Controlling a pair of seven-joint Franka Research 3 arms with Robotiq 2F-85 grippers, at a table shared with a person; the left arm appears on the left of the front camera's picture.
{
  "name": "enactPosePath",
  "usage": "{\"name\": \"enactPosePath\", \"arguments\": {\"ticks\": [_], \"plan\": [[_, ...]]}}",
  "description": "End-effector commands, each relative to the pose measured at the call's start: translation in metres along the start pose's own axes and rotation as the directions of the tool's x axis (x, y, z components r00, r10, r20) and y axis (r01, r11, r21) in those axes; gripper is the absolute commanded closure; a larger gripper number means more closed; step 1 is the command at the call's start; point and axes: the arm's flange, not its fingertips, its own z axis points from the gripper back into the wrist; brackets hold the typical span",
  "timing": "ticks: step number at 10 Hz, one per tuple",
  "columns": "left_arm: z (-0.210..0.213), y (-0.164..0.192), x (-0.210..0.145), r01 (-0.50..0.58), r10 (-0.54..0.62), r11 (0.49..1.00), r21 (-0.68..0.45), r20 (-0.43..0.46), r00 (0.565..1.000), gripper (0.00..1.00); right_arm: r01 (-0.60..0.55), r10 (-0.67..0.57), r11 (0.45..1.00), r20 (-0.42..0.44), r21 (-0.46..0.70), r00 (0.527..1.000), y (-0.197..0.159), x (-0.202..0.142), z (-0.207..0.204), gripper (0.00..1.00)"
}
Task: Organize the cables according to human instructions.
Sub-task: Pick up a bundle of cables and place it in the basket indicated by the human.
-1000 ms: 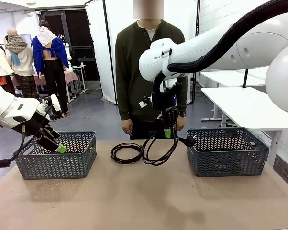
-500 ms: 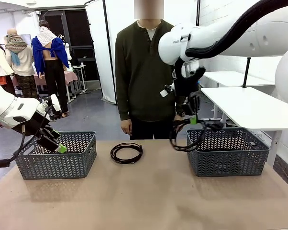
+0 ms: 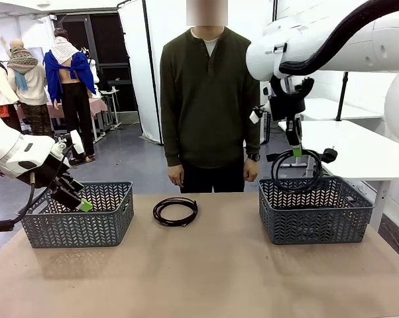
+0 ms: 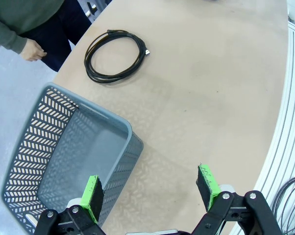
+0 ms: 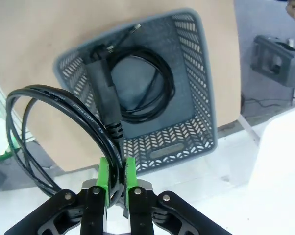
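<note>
Right gripper (image 3: 296, 152) pinching a coiled cable (image 3: 296, 173) in the air above the right basket (image 3: 315, 222).

The coil hangs just below the gripper, its plug (image 3: 328, 156) jutting to one side; from the right wrist, a second cable (image 5: 150, 90) lies wound on that basket's floor, beneath the held one. A third cable (image 3: 175, 211) lies flat on the brown table (image 3: 199, 278) between the two grey lattice baskets, near the person (image 3: 209, 99) standing at the far edge with arms down — white partitions and white tables behind. The right gripper's green pads (image 5: 104, 171) are pressed onto the cord's strands, nearly together. The left gripper (image 3: 80, 201) hangs at the left basket (image 3: 87, 222) — jaws spread wide, holding nothing.
</note>
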Motion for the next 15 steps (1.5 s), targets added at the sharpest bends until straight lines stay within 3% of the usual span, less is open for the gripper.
{"name": "enactPosePath", "arguments": {"ticks": [1, 5, 15], "plan": [[-0.001, -0.001, -0.004, -0.007, 0.007, 1.000, -0.008, 0.007, 1.000, 0.00, -0.035, 0.035, 0.999, 0.075, 0.006, 0.997, -0.019, -0.007, -0.012, 1.00], [-0.001, -0.001, -0.004, -0.007, 0.007, 1.000, -0.008, 0.007, 1.000, 0.00, -0.022, 0.021, 1.000, 0.148, 0.002, 0.989, -0.040, -0.019, -0.030, 1.00], [-0.001, -0.001, -0.004, -0.007, 0.007, 1.000, -0.008, 0.007, 1.000, 0.00, -0.007, 0.007, 1.000, 0.115, 0.001, 0.993, -0.047, -0.016, -0.039, 1.00]]}}
